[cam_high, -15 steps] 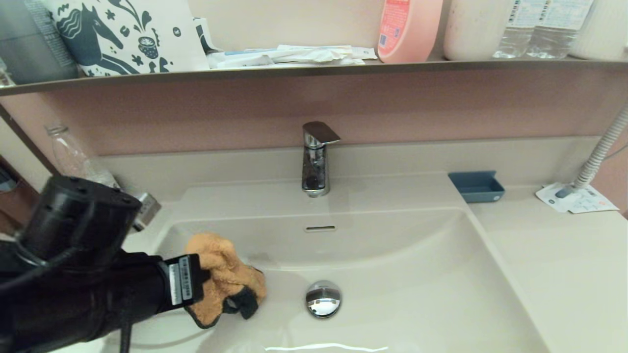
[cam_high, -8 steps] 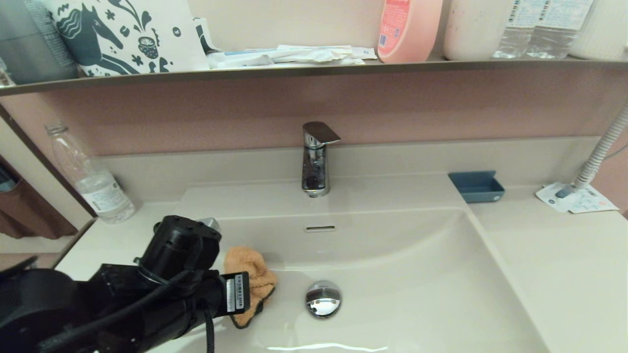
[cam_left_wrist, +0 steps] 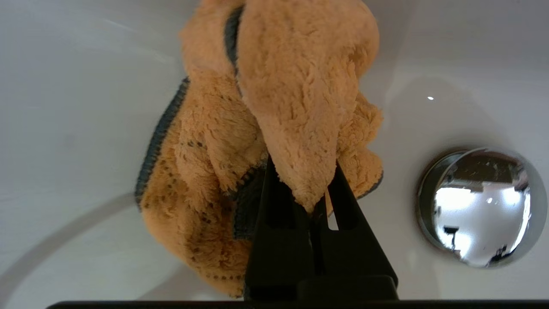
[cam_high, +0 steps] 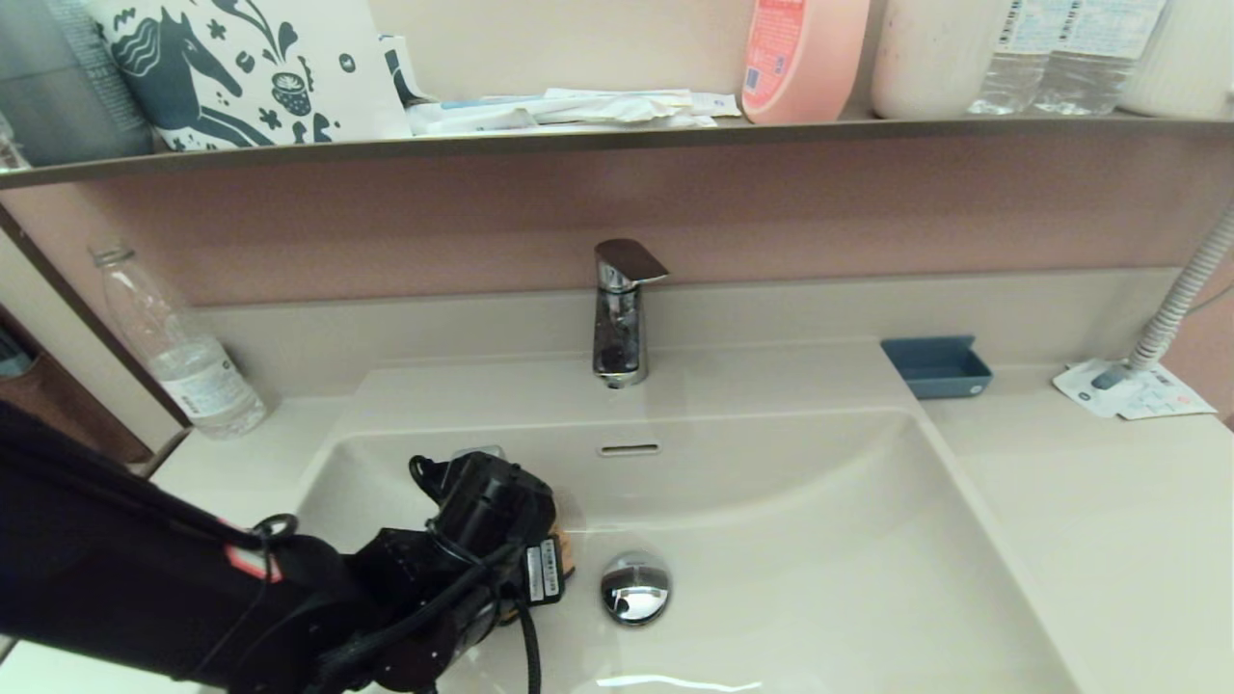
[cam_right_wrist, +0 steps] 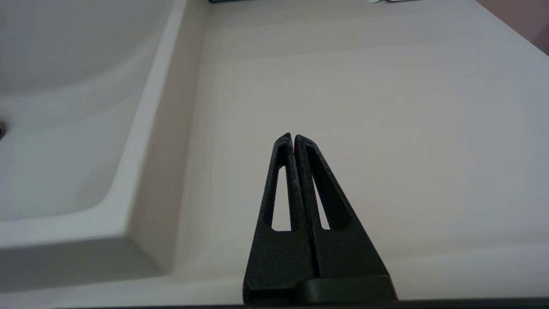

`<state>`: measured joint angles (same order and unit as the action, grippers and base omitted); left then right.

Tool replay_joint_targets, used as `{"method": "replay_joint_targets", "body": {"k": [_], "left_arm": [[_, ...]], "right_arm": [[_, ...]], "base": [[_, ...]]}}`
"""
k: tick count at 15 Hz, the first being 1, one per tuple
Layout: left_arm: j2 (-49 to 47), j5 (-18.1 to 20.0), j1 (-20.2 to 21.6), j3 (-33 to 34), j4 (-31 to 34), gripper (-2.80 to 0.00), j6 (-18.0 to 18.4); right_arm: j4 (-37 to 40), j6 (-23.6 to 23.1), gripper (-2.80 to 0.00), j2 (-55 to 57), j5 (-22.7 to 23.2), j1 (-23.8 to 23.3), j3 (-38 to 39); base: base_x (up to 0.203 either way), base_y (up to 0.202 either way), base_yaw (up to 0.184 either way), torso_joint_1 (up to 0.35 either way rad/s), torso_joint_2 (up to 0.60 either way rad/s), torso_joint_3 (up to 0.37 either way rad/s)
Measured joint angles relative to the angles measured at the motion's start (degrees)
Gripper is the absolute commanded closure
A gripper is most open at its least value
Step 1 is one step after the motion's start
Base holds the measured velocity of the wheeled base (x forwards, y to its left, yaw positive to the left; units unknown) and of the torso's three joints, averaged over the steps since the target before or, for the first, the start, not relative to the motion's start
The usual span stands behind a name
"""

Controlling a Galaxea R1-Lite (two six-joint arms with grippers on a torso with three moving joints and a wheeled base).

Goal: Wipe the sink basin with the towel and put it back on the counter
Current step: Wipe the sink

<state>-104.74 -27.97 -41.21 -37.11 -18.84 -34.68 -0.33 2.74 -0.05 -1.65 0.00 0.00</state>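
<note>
My left gripper point(cam_left_wrist: 303, 168) is shut on a fold of the fluffy orange towel point(cam_left_wrist: 279, 86), whose grey-blue edge shows. The towel is bunched against the floor of the cream-white sink basin point(cam_left_wrist: 64, 86), just beside the chrome drain plug point(cam_left_wrist: 480, 206). In the head view the left arm's wrist point(cam_high: 492, 511) reaches down into the sink basin point(cam_high: 819, 540) and covers the towel point(cam_high: 565, 551) except for an orange sliver left of the drain plug point(cam_high: 634, 588). My right gripper point(cam_right_wrist: 293, 136) is shut and empty, parked low over the counter point(cam_right_wrist: 386, 107) to the right of the basin.
A chrome faucet point(cam_high: 619, 313) stands behind the basin. A small blue tray point(cam_high: 937, 366), a paper sheet point(cam_high: 1133, 390) and a ribbed hose point(cam_high: 1181, 299) are at the back right. A clear bottle point(cam_high: 183, 357) stands at the back left. A dark shelf point(cam_high: 578, 140) runs overhead.
The left arm has swept rightward and lower into the basin, dragging the towel along the floor toward the drain plug. Its wrist now covers most of the towel in the head view.
</note>
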Motion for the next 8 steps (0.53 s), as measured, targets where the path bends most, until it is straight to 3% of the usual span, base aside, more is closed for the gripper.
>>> {"method": "replay_joint_targets", "body": {"k": [8], "left_arm": [[-7.38, -3.8, -8.11, -9.49, 1.78, 0.0, -1.12]], "right_arm": [[0.0, 0.01, 0.0, 0.0, 0.0, -0.02, 0.0]], "base": [[0.0, 0.0, 0.0, 0.0, 0.0, 0.0]]}}
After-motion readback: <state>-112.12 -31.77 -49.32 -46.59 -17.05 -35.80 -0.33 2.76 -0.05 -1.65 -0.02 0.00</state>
